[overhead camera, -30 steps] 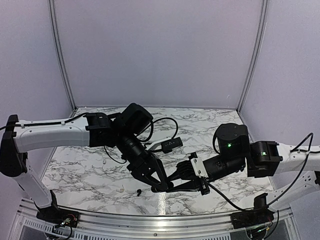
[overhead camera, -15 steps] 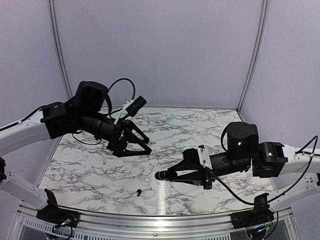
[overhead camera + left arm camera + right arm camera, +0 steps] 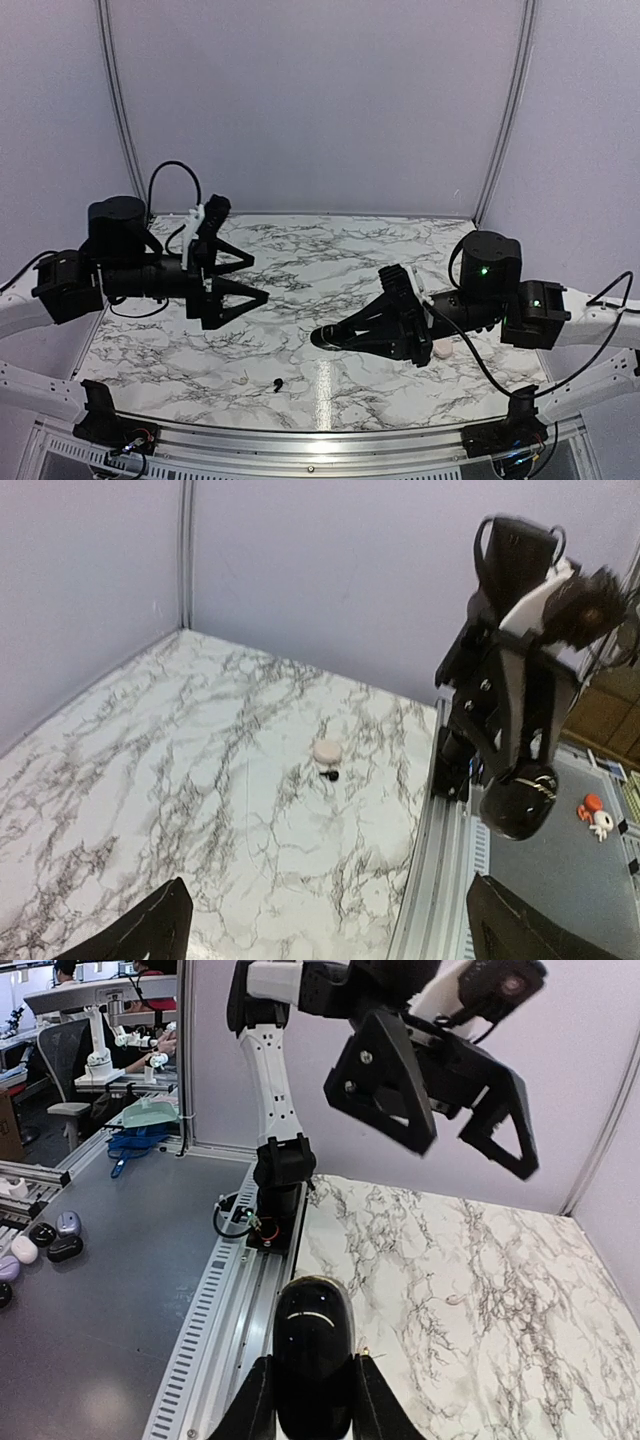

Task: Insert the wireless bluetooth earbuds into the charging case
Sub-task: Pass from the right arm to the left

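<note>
The charging case point(image 3: 327, 751) was held up in the right end effector. Its lid looked to be down, though it was too small to be sure. One earbud point(image 3: 331, 774) sat on the marble desk. The lone earbud point(image 3: 277, 384) lay well apart from the case, toward the left arm's side. The right end effector point(image 3: 335, 338) held the case, a glossy black oval object point(image 3: 312, 1335), between its fingers, so it had no free grip. The left end effector point(image 3: 260, 279) was spread wide and empty, high above the desk and well apart from the case.

The step in hand was probably fetching an earbud with the left end effector. Doing it well would mean coming down straight over the bud with the fingers straddling it. The close should be gentle, since so tiny a piece could skid or flip. The case would need no opening or steadying first.

No brand or label could be read; a faint pale mark on the oval object was illegible.
</note>
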